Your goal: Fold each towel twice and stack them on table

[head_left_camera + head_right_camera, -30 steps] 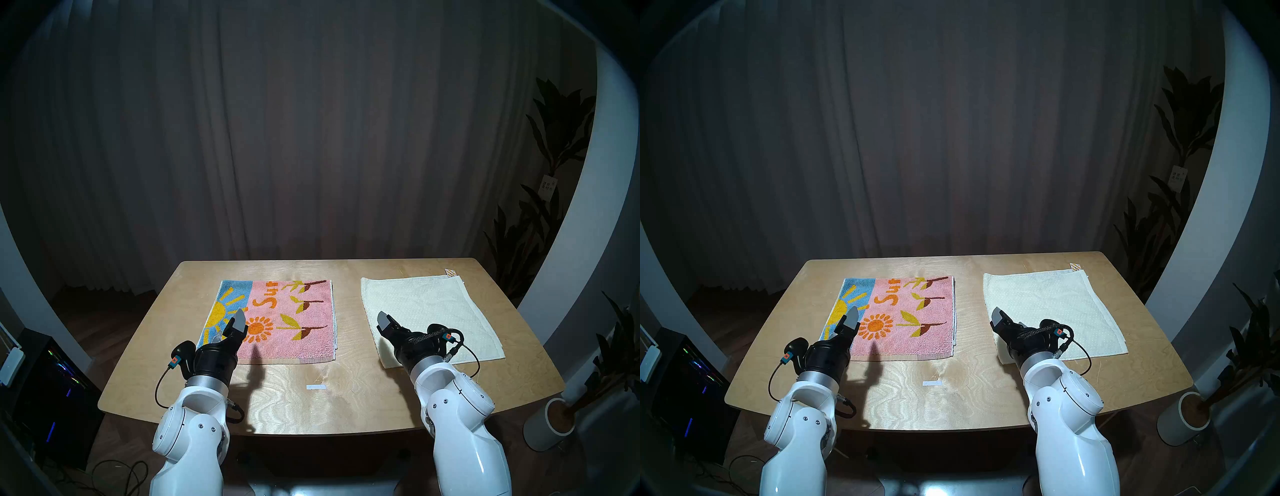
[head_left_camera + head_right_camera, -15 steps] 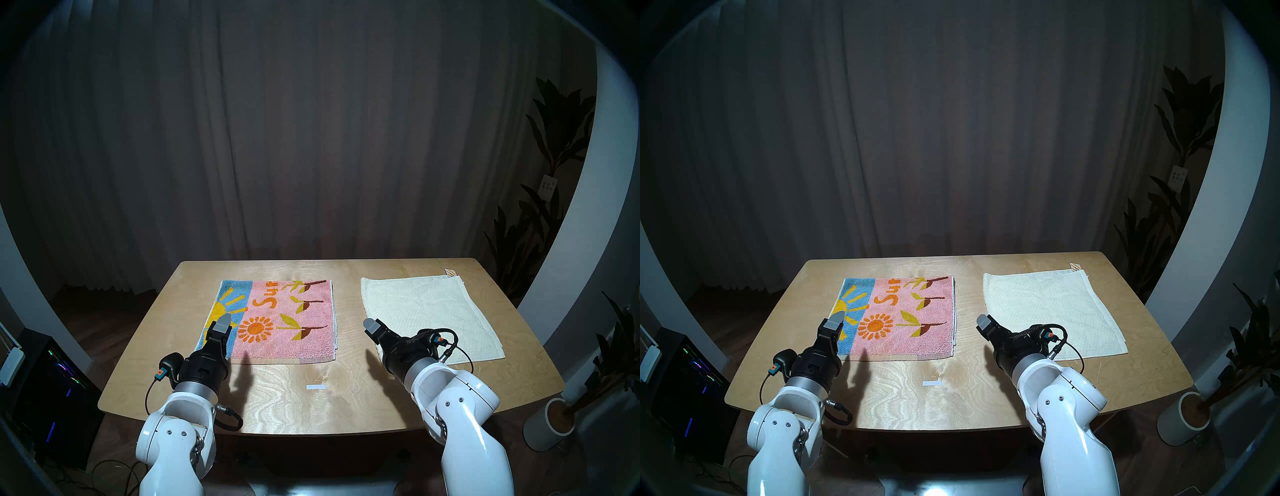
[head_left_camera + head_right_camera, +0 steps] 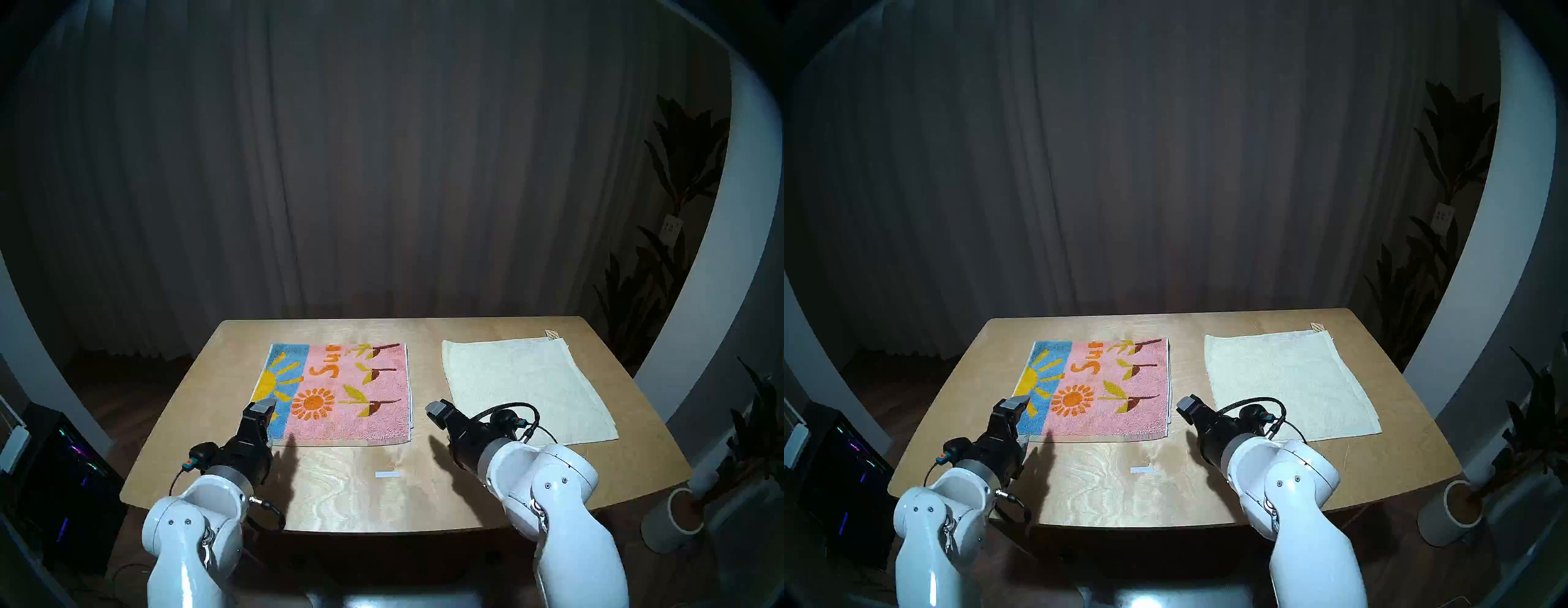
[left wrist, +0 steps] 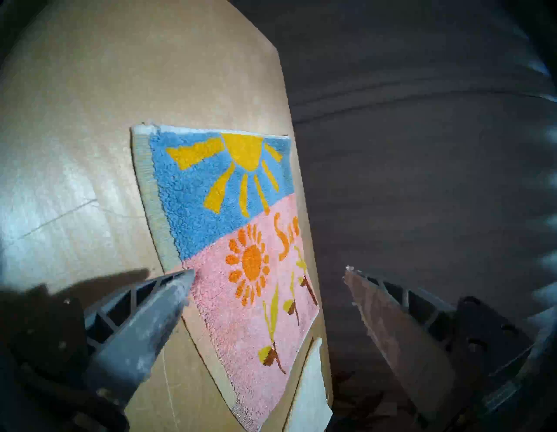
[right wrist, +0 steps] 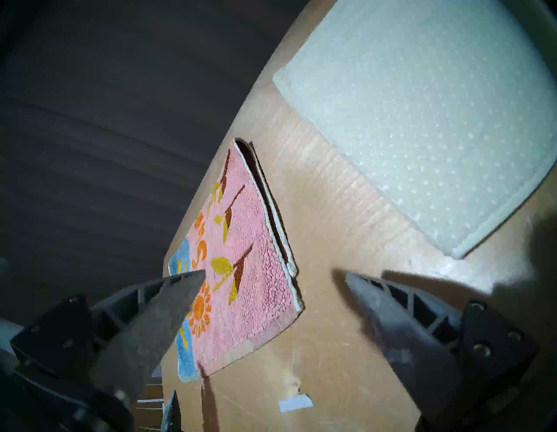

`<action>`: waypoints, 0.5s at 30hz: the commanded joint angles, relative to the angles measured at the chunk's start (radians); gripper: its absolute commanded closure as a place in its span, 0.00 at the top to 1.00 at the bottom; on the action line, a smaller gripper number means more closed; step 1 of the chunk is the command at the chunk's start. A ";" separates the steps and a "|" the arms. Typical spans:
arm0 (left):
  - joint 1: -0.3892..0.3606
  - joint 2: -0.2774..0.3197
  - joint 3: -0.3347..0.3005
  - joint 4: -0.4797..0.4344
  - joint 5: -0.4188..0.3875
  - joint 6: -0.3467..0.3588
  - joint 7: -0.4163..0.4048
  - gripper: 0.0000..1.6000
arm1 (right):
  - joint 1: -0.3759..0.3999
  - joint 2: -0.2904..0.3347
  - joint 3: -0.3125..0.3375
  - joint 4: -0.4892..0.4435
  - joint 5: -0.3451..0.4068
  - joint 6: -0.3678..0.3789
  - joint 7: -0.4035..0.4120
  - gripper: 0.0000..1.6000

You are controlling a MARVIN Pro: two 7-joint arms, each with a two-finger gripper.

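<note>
Presently both claws, left gripper [image 3: 262,408] and right gripper [image 3: 438,411], stood wide and empty; risk: the layered pink-and-blue terry sun towel [image 3: 339,392] yielding only its top ply at the open right edge when pinched.

Left claw [image 3: 262,411] open and empty, right claw [image 3: 438,411] open and empty, both angled forward and downward

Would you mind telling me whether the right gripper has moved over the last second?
Yes. The right gripper has shifted leftward off the cream towel and now hangs over the bare table between it and the patterned towel.
</note>
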 commanded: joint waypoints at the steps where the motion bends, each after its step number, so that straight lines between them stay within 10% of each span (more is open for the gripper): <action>1: -0.062 0.013 -0.038 -0.009 -0.113 0.064 0.090 1.00 | 0.045 0.023 -0.056 0.004 0.067 -0.079 -0.058 1.00; 15: -0.056 0.034 -0.071 0.018 -0.207 0.125 0.159 1.00 | 0.025 0.062 -0.113 0.066 0.162 -0.202 -0.029 1.00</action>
